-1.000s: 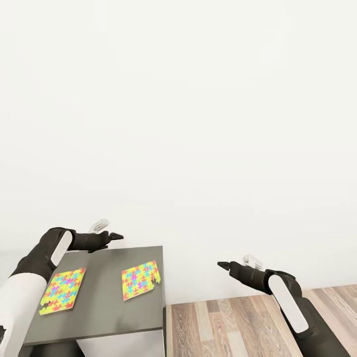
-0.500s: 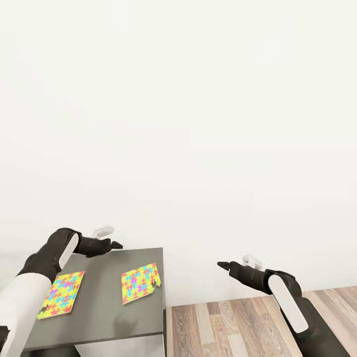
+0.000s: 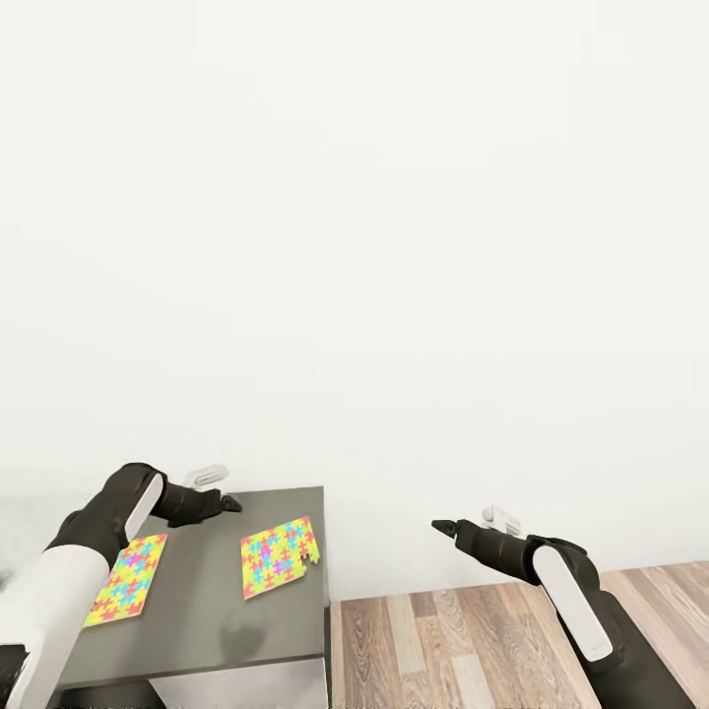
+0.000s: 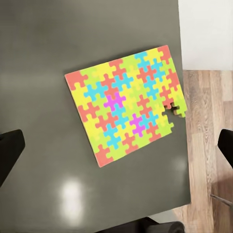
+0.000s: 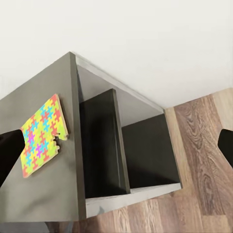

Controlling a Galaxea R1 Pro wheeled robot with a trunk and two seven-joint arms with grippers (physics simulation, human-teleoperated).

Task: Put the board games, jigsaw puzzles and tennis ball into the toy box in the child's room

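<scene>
Head view shows my left arm drawn back and lower over the desk (image 3: 197, 630) than a second ago, lining up on the right-hand puzzle (image 3: 279, 556). Left fingers (image 4: 9, 155) spread wide above it, not touching. Right fingers (image 5: 9, 155) hang open, well apart, off the desk's end.

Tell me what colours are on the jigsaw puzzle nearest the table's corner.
The jigsaw puzzle has interlocking yellow, red-orange, green, blue and magenta pieces, clearest in the left wrist view.
</scene>
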